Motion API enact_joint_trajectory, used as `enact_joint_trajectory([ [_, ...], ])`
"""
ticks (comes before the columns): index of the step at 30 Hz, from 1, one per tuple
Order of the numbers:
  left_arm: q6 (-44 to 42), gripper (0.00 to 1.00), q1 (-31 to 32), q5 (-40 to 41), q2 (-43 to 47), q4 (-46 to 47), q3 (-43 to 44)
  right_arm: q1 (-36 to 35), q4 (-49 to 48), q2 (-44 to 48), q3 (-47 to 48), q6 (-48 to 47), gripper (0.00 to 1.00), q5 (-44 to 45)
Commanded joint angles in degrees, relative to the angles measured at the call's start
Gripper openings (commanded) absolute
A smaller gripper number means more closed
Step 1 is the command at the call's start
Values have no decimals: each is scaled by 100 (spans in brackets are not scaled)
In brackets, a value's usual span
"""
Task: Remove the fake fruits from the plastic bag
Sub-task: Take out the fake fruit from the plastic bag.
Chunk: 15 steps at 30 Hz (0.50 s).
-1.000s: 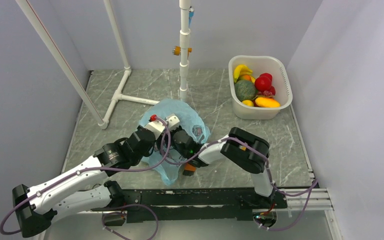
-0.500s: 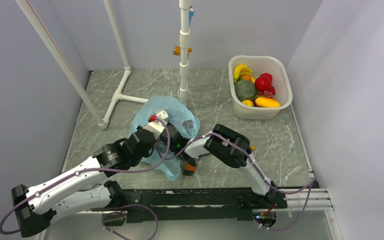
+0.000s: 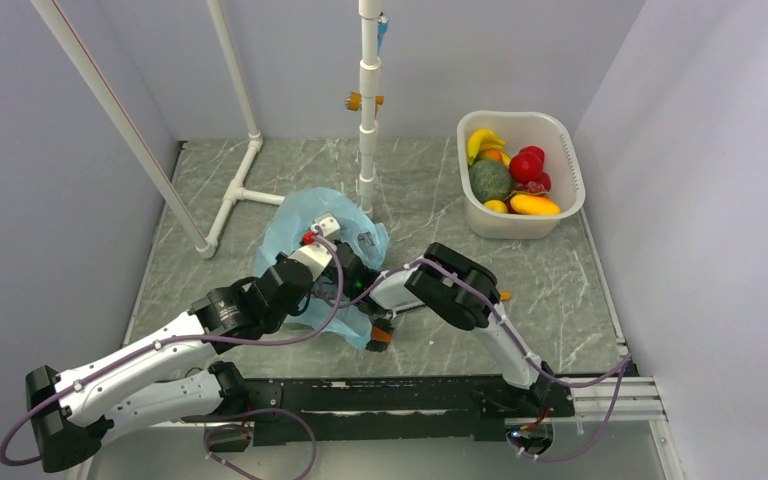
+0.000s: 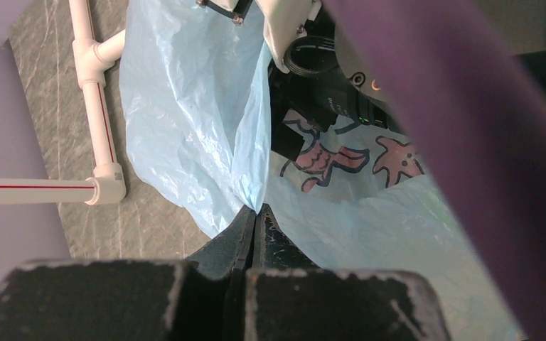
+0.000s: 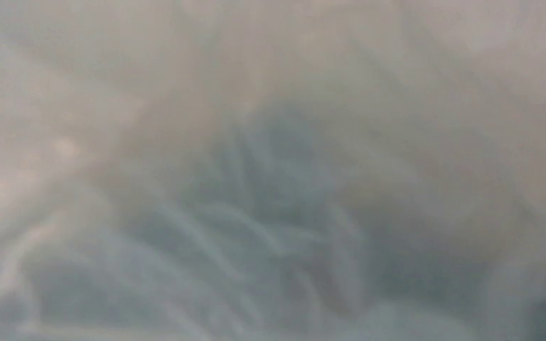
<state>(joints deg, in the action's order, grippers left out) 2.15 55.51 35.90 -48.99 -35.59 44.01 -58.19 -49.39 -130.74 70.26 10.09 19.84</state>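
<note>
Left claw point(image 4: 256, 217) is pinched shut on a fold of the plastic bag point(image 4: 185, 121), tensioning the film to hold the mouth open, I reckon. Right claw point(image 3: 353, 282) is buried inside; its view is fogged, so I can't tell its gap. The bag's long axis runs away from the left claw, mouth toward the right claw. Fake fruits point(image 3: 512, 175) are in the tub point(image 3: 570, 150), well right of both.

Grey marbled table point(image 3: 560, 280) being bounded by plain pale walls. White perforated tub point(image 3: 520, 225) being kept at far right of table. Dark green melon point(image 3: 490, 181) being held inside tub, at its left side. White pipe frame point(image 3: 232, 192) being stood at far left; its T-joint point(image 4: 91, 53) being caught in left wrist view. Upright white pole point(image 3: 368, 130) being ringed by orange collar point(image 3: 356, 100).
</note>
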Motion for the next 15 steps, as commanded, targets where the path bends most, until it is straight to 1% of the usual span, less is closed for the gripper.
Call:
enact_joint_trajectory([
  [1, -58, 0, 92, -87, 30, 93, 22, 89, -104, -139, 274, 189, 98, -558],
  [5, -107, 0, 95, -216, 75, 174, 7, 108, -176, -317, 490, 594, 99, -601],
  [6, -125, 0, 92, -263, 94, 202, -1, 110, -168, -392, 600, 712, 99, -498],
  [9, -121, 0, 97, -353, 118, 232, -15, 113, 264, -759, 1104, 1089, 98, 124],
  [12, -112, 0, 118, -342, 85, 220, -6, 161, 850, -1061, 1690, 1336, 90, 292],
  [14, -105, 0, 127, -312, 74, 204, 2, 159, 850, -1091, 1709, 1358, 83, 469],
  [15, -108, 0, 135, -294, 76, 198, 9, 163, 703, -1071, 1627, 1329, 80, 526],
])
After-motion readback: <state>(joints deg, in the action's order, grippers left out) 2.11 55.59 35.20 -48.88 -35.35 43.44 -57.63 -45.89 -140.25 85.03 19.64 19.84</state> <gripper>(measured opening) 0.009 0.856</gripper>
